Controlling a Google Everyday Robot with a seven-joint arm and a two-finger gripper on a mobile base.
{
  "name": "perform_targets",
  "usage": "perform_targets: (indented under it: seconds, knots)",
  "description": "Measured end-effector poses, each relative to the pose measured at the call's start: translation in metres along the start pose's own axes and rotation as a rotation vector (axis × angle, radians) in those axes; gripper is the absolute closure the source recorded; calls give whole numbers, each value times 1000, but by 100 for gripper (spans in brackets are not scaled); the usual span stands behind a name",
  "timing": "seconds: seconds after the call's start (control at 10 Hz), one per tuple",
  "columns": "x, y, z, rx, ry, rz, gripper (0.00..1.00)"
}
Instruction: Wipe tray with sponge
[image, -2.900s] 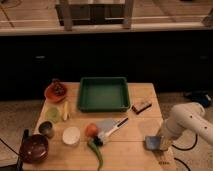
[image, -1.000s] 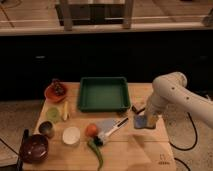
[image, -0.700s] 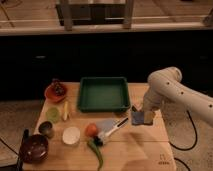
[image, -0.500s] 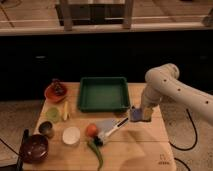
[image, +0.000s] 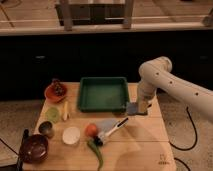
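Tool (image: 142, 108) hangs well above the tabletop, just off the tray's front right corner. It hangs from the white arm (image: 165, 82), which comes in from the right of the tray and bends down alongside the tray's right wall.

Tool clenched on the sponge (image: 133, 108). The small blue pad sticks out of the tool toward the tray, just beside the tray's front right corner and outside its walls. The sponge hangs well above the tabletop (image: 142, 147).

Tray (image: 102, 106): dark green, rectangular, raised sides, lying flat on the wooden tabletop.

In front of the tray, below its right half:
- A white-handled utensil (image: 114, 130) lies at a slant, its upper end pointing toward the tray's front right corner.
- An orange round item (image: 90, 129) lies just beside the utensil's lower end.
- A long green pod (image: 95, 151) lies farther from the tray than these two.

Left of the tray:
- An orange-red bowl (image: 54, 92) with dark contents stands near the tray's left wall, apart from it.

Front-left of the tray:
- A pale green round item (image: 52, 114), with a thin yellow stick (image: 65, 110) on its tray-ward side.

Farther out in the same direction:
- A small metal cup (image: 46, 129) and a white round dish (image: 71, 135).
- A dark maroon bowl (image: 34, 148), well apart from the tray.
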Motion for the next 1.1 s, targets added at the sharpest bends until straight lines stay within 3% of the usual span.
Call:
perform_targets:
  seconds: [0.4,1.1]
  knots:
    - [-11,-22,-7,22,19,-2,100]
    - [-29,-55,-5,42,3,-6,100]
